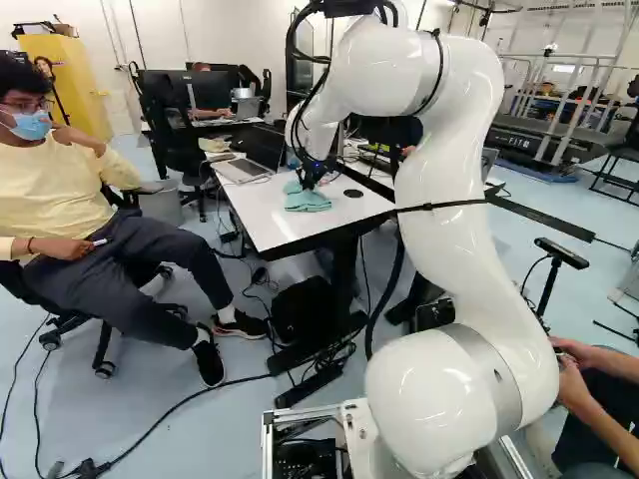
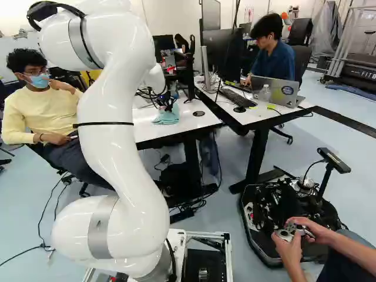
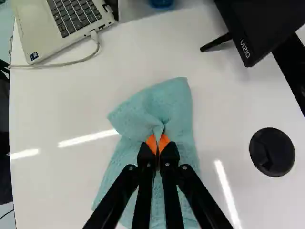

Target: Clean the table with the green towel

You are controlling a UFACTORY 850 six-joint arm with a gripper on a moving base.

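In the left base view my gripper (image 1: 310,180) points down at the green towel (image 1: 307,199), near the middle of the white table (image 1: 262,222). The right base view shows the same towel (image 2: 167,116) under the gripper (image 2: 170,106). Seen from the wrist, the orange pads of my gripper (image 3: 157,145) are closed on a pinched fold of the towel (image 3: 174,102). The rest of the cloth lies loosely spread on the tabletop (image 3: 71,109), partly hidden beneath the fingers.
A laptop (image 3: 71,24) with a cable lies on the table ahead and to one side; a monitor (image 3: 259,24) stands on the other side. A round black cap (image 3: 272,152) sits beside the towel. A seated person is near the table's left side in the left base view.
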